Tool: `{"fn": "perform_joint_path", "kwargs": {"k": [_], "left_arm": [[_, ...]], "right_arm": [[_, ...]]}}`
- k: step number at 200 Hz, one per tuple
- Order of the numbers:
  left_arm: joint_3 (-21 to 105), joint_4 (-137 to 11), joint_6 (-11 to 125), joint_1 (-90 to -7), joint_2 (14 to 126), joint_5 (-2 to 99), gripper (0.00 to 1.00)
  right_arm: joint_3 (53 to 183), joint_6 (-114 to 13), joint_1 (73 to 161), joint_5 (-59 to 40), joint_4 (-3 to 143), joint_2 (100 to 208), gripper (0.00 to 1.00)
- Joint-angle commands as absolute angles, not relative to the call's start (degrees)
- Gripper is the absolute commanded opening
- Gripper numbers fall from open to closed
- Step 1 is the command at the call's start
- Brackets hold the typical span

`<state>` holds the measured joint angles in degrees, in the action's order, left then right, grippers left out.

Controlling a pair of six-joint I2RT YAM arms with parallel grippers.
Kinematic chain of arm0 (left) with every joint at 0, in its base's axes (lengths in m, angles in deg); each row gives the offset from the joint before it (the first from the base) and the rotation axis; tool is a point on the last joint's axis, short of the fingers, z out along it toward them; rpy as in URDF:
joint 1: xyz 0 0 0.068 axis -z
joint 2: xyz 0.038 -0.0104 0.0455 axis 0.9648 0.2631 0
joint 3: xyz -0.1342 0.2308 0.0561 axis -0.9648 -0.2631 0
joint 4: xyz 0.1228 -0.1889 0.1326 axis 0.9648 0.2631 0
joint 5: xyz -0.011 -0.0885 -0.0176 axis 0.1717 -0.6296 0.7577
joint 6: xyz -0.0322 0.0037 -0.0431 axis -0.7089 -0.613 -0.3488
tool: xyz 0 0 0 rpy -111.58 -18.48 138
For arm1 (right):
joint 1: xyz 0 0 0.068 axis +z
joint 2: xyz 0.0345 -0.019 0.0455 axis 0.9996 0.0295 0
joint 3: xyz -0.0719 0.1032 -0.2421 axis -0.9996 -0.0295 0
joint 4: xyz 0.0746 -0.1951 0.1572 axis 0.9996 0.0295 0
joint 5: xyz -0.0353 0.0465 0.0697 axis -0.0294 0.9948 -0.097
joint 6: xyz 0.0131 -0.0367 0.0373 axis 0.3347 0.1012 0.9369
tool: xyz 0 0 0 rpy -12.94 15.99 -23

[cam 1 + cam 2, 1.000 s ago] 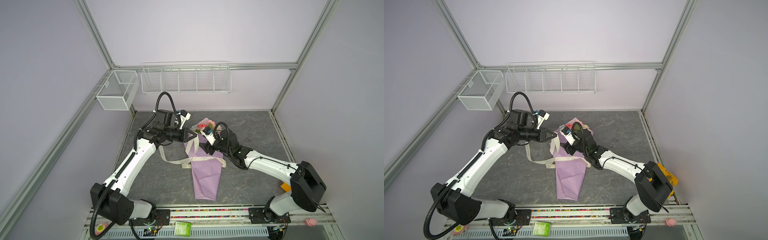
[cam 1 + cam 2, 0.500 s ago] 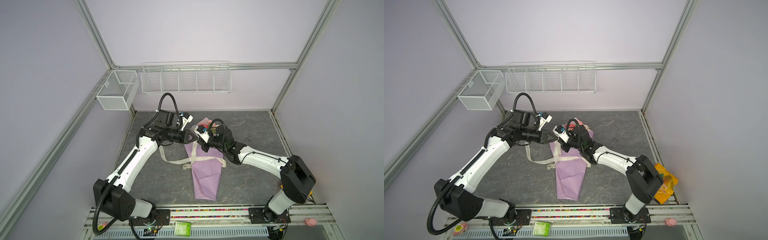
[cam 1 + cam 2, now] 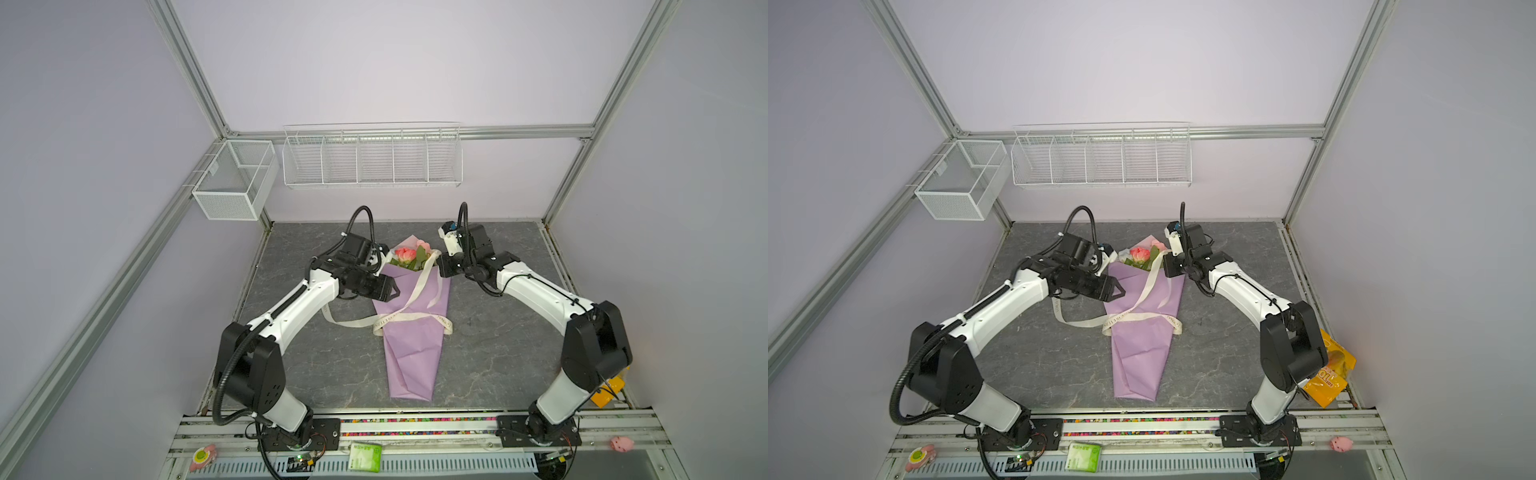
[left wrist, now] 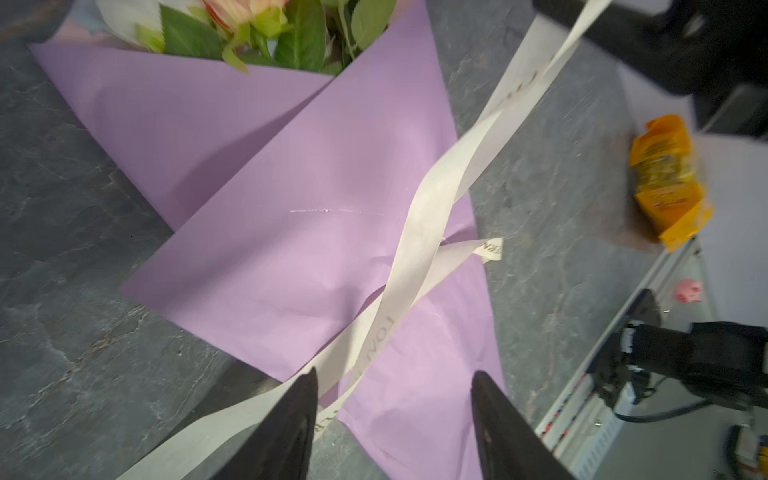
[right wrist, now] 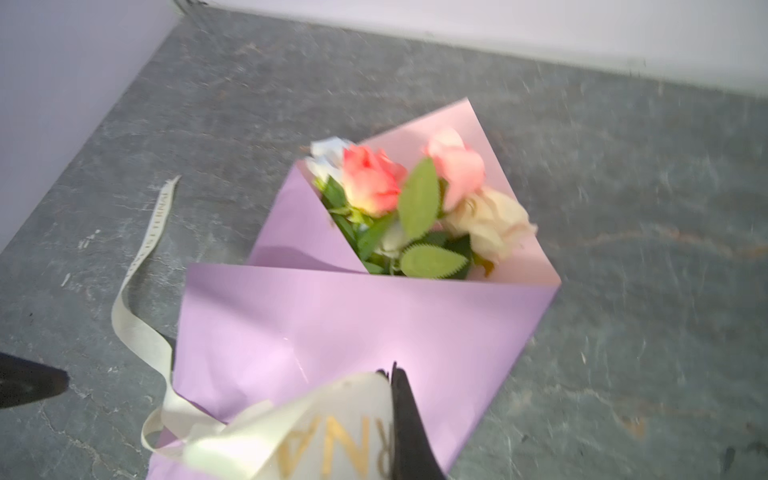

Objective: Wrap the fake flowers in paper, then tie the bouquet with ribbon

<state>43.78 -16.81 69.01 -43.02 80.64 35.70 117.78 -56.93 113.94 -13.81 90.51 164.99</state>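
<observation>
Right wrist view best shows right hand [image 5: 391,371] apparently pinching ribbon [image 5: 332,419].

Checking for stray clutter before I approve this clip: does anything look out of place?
Yes: an orange snack packet lies crumpled at the table's edge beside the right arm, unrelated to the bouquet. Nothing looks spilled or damaged.

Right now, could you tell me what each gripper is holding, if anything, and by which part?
The right gripper is shut on the cream ribbon, pinching a raised mid-length stretch beside the bouquet. The left gripper is open, holding nothing.
</observation>
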Motion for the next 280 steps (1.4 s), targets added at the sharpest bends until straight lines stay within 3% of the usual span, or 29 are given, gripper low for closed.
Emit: {"fn": "perform_joint_path", "kwargs": {"k": [1, 88, 169, 230, 280], "left_arm": [[44.67, -15.54, 73.11, -39.44, 84.12, 43.93, 0.62], [49.53, -11.02, 79.66, -34.89, 93.20, 51.15, 0.67], [50.59, -8.97, 81.55, -31.88, 98.93, 58.10, 0.62], [50.41, -9.30, 81.16, -31.18, 99.85, 61.12, 0.38], [49.36, -9.64, 80.59, -30.89, 96.94, 60.43, 0.08]], "right_arm": [[118.59, -51.74, 113.14, -8.65, 98.98, 167.09, 0.07], [118.46, -51.45, 112.83, -2.48, 99.24, 168.34, 0.10], [116.41, -49.17, 111.53, 1.04, 97.21, 168.75, 0.12], [114.57, -46.86, 111.01, 2.89, 94.96, 169.62, 0.13], [113.45, -44.82, 110.36, 4.75, 93.10, 170.07, 0.12]]}}
